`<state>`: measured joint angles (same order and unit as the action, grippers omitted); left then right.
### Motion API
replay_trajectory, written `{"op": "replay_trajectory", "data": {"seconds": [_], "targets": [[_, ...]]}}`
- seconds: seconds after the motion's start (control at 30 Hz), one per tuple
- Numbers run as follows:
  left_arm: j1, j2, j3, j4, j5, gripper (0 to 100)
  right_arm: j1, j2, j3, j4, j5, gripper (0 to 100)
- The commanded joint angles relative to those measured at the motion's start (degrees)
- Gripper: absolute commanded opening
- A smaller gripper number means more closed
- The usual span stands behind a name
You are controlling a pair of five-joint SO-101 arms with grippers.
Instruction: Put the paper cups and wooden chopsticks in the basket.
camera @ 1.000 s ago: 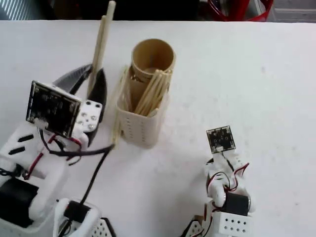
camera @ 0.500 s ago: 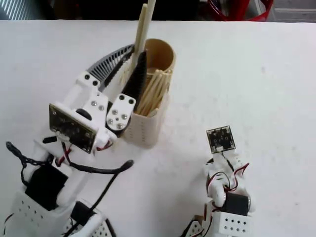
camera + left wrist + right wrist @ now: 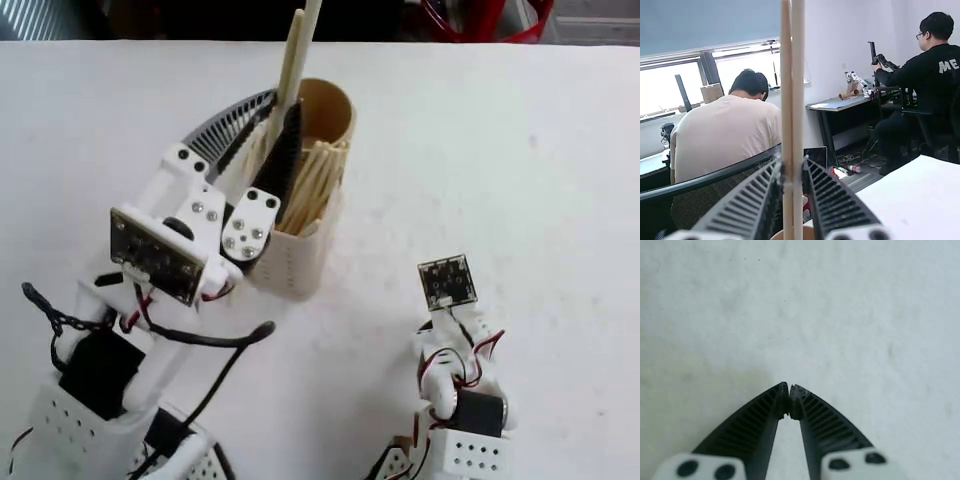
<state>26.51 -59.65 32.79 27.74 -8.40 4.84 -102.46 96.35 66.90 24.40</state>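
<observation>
- Swinging in from 9 o'clock of the basket (image 3: 290, 262), the left pincer (image 3: 283, 108) has carried its pair of chopsticks (image 3: 297, 50) over the basket's 11 o'clock corner. In the last half second it has barely shifted.
- On the surface (image 3: 520, 160), the basket stands just toward 11 o'clock of the middle. The right pincer (image 3: 789, 401) rests closed and empty near 5 o'clock, well apart.
- A paper cup (image 3: 328, 100) stands at the basket's 12 o'clock end, seemingly inside it, with a bundle of chopsticks (image 3: 310, 190) leaning beside it.
- I judge the step in hand to be the drop. The pair stands near upright and its lower ends are hidden behind the pincer. It would be best to lower the pair until those ends sit below the basket rim, aim for the gap at 9 o'clock of the cup, and only then let go. Otherwise a stick may tip out over the wall.
- The left wrist view makes the grip plain: ribbed fingers (image 3: 835, 200) clamp both sticks side by side, low on their length. The high view supplies what that view cannot settle, namely where the pair stands relative to the basket and cup.
</observation>
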Motion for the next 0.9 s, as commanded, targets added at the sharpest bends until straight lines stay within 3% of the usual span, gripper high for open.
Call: {"op": "replay_trajectory", "data": {"seconds": [0.0,0.37,0.87], "targets": [[0.75,3.47,-0.88,-1.49,0.62,3,-0.04,-0.13,0.53,-0.66,-0.09,1.8],[0.66,4.00,-5.80,4.40,0.62,7,0.04,-0.13,0.53,-0.66,-0.09,1.8],[0.66,4.09,-5.89,4.75,0.26,8,-0.04,-0.13,0.53,-0.66,-0.09,1.8]]}}
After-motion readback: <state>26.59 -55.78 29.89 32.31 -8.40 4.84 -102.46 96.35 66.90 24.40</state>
